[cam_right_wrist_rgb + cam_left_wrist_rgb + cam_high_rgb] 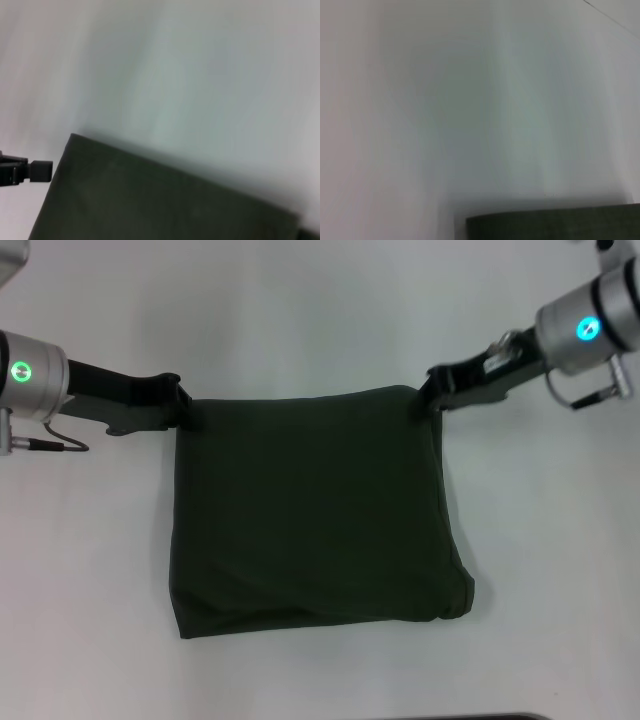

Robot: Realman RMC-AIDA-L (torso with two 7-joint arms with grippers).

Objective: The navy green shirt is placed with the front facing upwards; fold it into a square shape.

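The left gripper [183,405] sits at the far left corner of the large dark olive-green cotton shirt [315,510], the right gripper [428,390] at its far right corner; whether either is clenched on the cloth cannot be told. The shirt lies folded into a rough square on the white table [320,320].

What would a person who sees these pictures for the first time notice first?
The shirt stands out first: a dark green, nearly square folded bundle in the middle of the white table. Next, the two claws at its far corners: the left claw at the far left corner, the right claw at the far right one. A green light glows on the left wrist, a blue one on the right.
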